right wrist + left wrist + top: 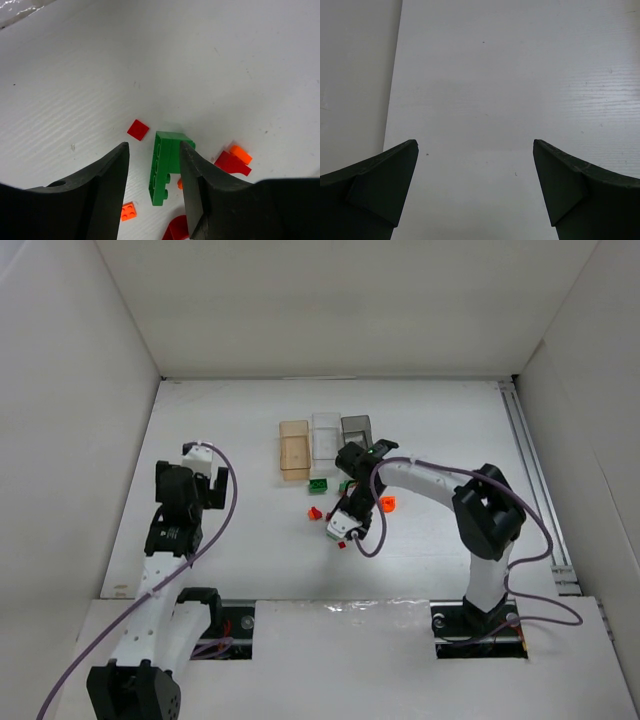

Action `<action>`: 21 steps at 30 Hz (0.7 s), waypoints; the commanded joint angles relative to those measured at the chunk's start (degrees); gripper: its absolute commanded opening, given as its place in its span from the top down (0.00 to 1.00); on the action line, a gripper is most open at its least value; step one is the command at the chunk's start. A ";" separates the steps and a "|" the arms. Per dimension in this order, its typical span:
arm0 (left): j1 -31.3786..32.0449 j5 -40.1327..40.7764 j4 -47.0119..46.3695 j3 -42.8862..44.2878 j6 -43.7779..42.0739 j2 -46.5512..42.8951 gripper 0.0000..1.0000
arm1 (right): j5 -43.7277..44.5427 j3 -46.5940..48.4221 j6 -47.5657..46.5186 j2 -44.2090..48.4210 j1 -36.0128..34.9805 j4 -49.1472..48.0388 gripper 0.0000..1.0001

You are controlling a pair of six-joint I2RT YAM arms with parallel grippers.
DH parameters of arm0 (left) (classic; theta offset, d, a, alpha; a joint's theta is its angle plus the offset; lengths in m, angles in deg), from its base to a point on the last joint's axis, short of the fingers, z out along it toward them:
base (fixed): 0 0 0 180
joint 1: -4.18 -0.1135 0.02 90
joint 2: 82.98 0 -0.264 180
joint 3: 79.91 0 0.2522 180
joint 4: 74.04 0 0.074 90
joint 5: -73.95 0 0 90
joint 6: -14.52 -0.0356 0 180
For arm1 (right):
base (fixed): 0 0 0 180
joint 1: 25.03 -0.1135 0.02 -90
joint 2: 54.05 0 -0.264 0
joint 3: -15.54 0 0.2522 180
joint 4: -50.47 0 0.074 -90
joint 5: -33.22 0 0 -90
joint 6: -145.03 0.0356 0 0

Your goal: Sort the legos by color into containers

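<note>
Right gripper (153,146) stands half-open around a green lego (166,165) on the table, with a gap on 1 side. Its fingers (200,190) partly hide red and orange legos (232,164). Left gripper (475,142) is wide, empty. 3 containers (325,435) sit beyond.

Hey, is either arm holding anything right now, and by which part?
Nothing is gripped. The right end effector straddles a green brick, with a gap beside one finger. The left end effector is open and empty.

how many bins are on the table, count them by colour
tan-orange translucent plastic bin: 1
clear plastic bin: 1
smoky grey translucent plastic bin: 1
total: 3
</note>
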 commanded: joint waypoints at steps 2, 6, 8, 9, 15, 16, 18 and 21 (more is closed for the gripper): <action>0.11 -0.49 -0.96 -0.50 -0.74 -1.13 0.00 | 0.97 3.20 -8.57 -1.94 -0.61 2.72 0.50; 0.11 -0.49 -0.96 -1.03 -1.27 -2.35 0.00 | 2.29 3.91 -6.99 -3.00 -0.61 2.72 0.50; 0.11 -1.02 -0.96 -1.56 -1.27 -2.36 0.00 | 2.91 3.91 -6.46 -3.00 -0.61 2.72 0.50; 0.11 -1.02 -0.96 -1.56 -1.27 -2.36 0.00 | 2.91 3.91 -6.45 -3.00 -0.61 2.12 0.50; 0.11 -1.02 -0.96 -2.70 -1.27 -3.50 0.00 | 2.91 3.91 -4.35 -1.68 1.32 0.53 0.51; 0.11 -1.54 -0.96 -2.70 -1.27 -3.50 0.00 | 3.78 3.91 -4.34 -1.68 1.32 0.53 0.51; 0.11 -1.54 -0.96 -2.70 -1.27 -3.50 0.00 | 4.93 3.91 -3.64 -1.68 1.85 0.53 0.51; 0.11 -1.54 -1.49 -2.70 -1.79 -3.50 0.00 | 6.51 4.61 -3.64 -2.21 3.60 0.53 0.51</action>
